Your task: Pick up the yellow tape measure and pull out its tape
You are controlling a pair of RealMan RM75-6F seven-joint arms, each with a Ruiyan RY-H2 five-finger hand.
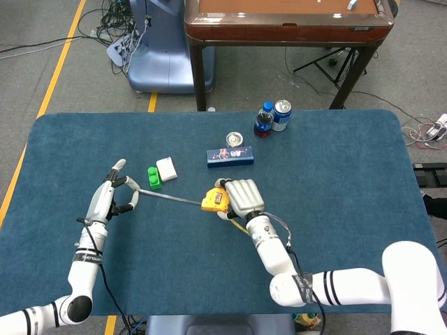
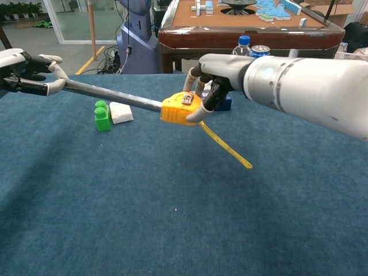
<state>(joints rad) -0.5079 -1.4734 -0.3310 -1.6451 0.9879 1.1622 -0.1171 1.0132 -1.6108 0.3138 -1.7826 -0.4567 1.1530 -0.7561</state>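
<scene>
My right hand [image 1: 241,196] [image 2: 215,75] grips the yellow tape measure [image 1: 214,201] [image 2: 180,109] above the blue table, near its middle. A long stretch of dark tape [image 1: 170,198] [image 2: 109,96] runs out of the case to the left. My left hand [image 1: 113,196] [image 2: 29,72] pinches the end of that tape between thumb and finger at the left side. A yellow strap [image 2: 225,146] hangs from the case, slanting down to the right.
A green brick [image 1: 153,177] [image 2: 103,116] and a white block [image 1: 166,168] [image 2: 121,112] lie just behind the tape. A blue box [image 1: 230,156], a small round tin [image 1: 234,139], a bottle [image 1: 264,118] and a can [image 1: 281,115] stand further back. A brown table [image 1: 286,17] stands behind.
</scene>
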